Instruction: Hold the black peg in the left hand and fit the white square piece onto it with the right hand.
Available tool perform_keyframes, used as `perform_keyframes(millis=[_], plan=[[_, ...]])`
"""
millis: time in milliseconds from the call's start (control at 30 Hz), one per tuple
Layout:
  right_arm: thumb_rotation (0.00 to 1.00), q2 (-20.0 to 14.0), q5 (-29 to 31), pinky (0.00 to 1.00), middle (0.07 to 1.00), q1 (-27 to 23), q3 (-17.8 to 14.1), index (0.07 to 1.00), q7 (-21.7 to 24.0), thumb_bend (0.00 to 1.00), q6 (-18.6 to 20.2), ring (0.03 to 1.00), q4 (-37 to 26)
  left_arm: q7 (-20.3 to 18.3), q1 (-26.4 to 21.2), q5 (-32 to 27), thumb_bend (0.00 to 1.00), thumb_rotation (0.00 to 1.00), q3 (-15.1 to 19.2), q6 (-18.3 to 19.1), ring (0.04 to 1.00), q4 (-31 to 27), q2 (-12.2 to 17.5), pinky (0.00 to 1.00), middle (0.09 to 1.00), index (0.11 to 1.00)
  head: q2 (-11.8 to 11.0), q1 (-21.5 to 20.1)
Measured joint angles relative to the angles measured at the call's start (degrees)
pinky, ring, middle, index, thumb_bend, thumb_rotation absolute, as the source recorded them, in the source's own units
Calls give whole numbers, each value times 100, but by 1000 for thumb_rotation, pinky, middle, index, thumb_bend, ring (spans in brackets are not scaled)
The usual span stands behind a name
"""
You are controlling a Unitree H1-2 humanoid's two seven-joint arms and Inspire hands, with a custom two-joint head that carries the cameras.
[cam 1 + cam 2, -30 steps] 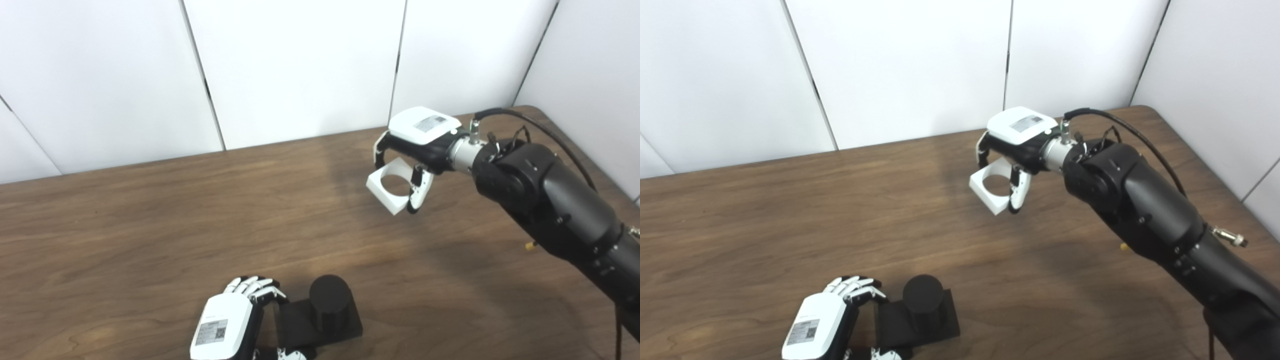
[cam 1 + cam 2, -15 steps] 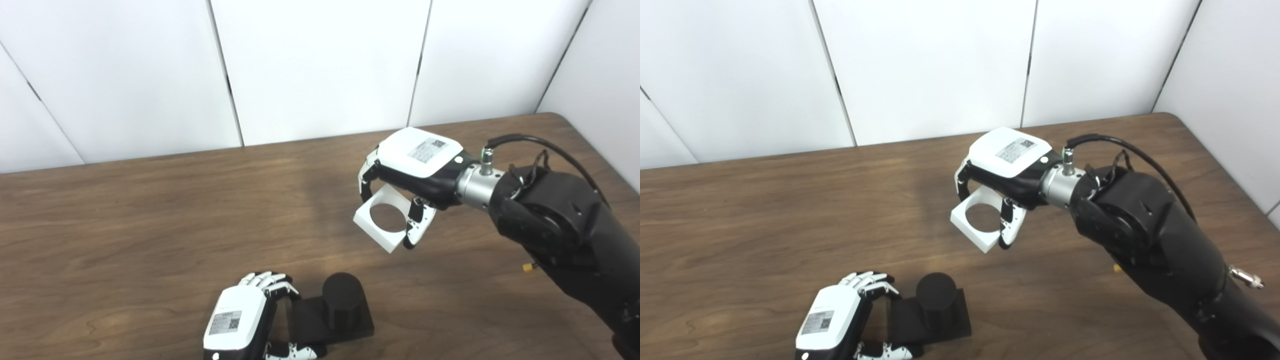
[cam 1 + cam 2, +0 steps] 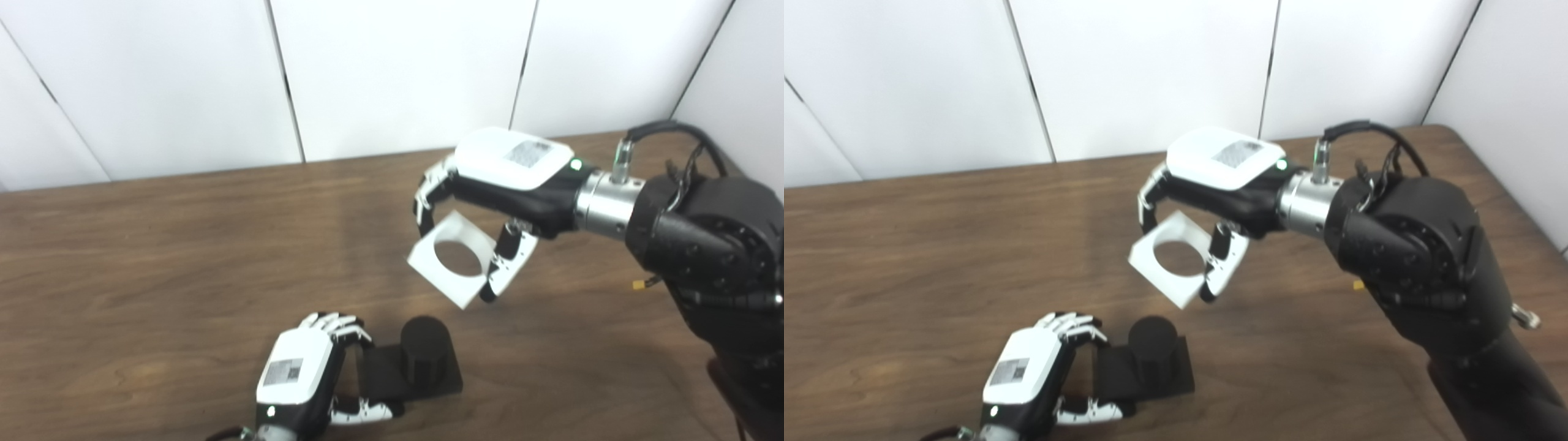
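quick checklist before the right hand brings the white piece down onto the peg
1. Left hand grips the black base plate of the black peg: ok.
2. Peg stands upright with its top uncovered: ok.
3. Right hand holds the white square piece between fingers and thumb: ok.
4. Round hole in the piece is unblocked, wood showing through it: ok.
5. Hole lined up over the peg: not ok, the piece sits farther back and to the right, and looks tilted.
6. Hole wide enough for the peg: cannot tell.
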Motion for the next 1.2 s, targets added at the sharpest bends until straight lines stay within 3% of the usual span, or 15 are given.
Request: perform_keyframes(millis=[300, 633, 1200], plan=[[135, 178, 173, 803, 741, 39, 25, 481, 7, 525, 1, 839, 20, -25, -9, 15, 518, 50, -2, 1, 836, -2, -17, 900, 798, 486, 80, 9], [136, 219, -123, 780, 738, 360, 796, 481, -1, 526, 0, 829, 288, -91, -20, 83, 518, 49, -8, 81, 839, -31, -60, 910, 801, 486, 106, 9], [134, 148, -258, 839, 755, 457, 1100, 483, -6, 524, -5, 847, 294, -211, -20, 187, 517, 50, -40, 179, 840, -100, -81, 907, 804, 487, 141, 53]])
